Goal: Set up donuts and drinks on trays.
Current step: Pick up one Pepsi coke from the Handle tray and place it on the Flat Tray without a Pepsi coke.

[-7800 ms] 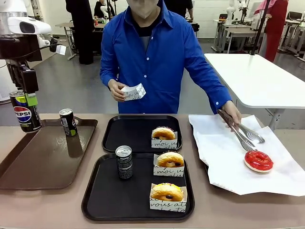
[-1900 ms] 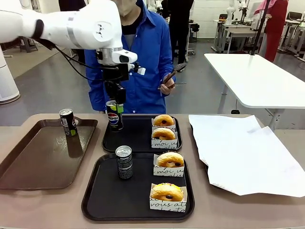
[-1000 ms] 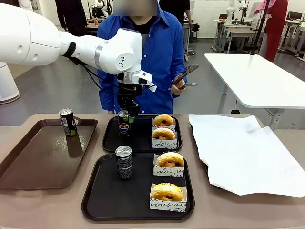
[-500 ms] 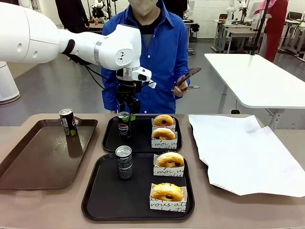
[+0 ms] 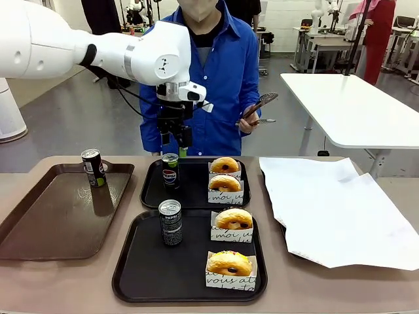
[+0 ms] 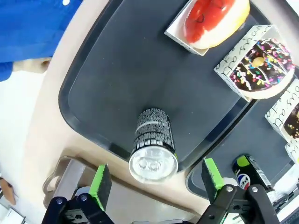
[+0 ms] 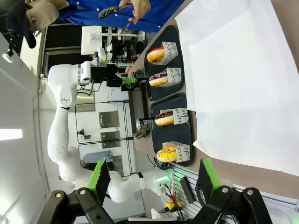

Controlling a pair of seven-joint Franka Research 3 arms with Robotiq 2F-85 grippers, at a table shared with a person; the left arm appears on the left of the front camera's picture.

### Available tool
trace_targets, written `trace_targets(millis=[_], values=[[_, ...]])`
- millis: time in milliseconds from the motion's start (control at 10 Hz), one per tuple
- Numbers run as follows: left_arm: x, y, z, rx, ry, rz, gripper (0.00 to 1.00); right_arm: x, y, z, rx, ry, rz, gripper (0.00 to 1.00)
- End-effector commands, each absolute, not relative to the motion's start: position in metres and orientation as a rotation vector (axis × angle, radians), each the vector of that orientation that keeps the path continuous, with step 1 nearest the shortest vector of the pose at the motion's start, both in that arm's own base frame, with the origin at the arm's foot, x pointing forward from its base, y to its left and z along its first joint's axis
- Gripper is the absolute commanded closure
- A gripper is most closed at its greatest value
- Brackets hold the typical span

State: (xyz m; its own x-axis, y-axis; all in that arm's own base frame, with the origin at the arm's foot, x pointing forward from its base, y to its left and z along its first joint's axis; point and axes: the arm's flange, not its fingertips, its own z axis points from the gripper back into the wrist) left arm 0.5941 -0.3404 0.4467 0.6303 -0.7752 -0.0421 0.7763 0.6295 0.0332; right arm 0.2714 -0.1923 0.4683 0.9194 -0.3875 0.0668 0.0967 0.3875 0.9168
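My left gripper [image 5: 174, 148] hangs open just above a Pepsi can [image 5: 170, 170] that stands upright at the left of the far black tray [image 5: 191, 193]. In the left wrist view the can [image 6: 153, 145] sits free between my open fingers [image 6: 101, 180]. Two sleeved donuts [image 5: 224, 164] [image 5: 224, 185] fill that tray's right side. The near black tray [image 5: 149, 269] holds a can [image 5: 170, 222] and two donuts [image 5: 234, 219] [image 5: 229, 263]. My right gripper [image 7: 152, 179] is open, holds nothing, and is far from the trays.
A long brown tray [image 5: 52, 222] at the left carries one more can [image 5: 93, 167]. White paper [image 5: 334, 209] covers the table's right side. The person in a blue shirt stands behind the far tray holding tongs [image 5: 258, 106].
My left gripper set the Pepsi can on the far tray, opened, and has lifted straight up off it. The can stays put.
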Motion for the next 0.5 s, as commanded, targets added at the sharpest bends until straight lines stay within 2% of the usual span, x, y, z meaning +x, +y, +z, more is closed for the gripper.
trace_targets(millis=[0,400], values=[[0.566,-0.318,0.472,0.02,0.001,-0.872,0.0,0.272,-0.192,0.469,1.149,-0.299,-0.312,0.0],[0.518,-0.243,0.499,-0.158,-0.15,-0.581,0.0,0.272,-0.192,0.469,1.149,-0.299,-0.312,0.0]])
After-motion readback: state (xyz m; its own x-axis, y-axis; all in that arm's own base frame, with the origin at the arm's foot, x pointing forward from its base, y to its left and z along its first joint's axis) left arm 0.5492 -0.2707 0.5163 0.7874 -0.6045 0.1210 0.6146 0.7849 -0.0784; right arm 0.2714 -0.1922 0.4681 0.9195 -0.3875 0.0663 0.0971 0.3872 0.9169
